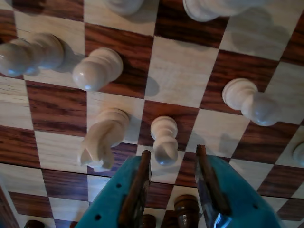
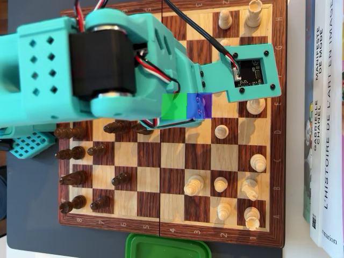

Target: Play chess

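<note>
End effector [image 1: 173, 183] shown open, nothing held, above chessboard [image 1: 175, 71]. White pawn [image 1: 164, 140] just ahead of fingertips; white knight [image 1: 103, 137] near left finger; toppling risked if descent drifts left.

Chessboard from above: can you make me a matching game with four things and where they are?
Things:
1. white knight
2. green lid
3. books
4. dark pieces

Places in the overhead view:
A. just below the board
B. on the board's left part
C. on the board's right half
D. off the board, to its right

Pairs: 1-C, 2-A, 3-D, 4-B
</note>
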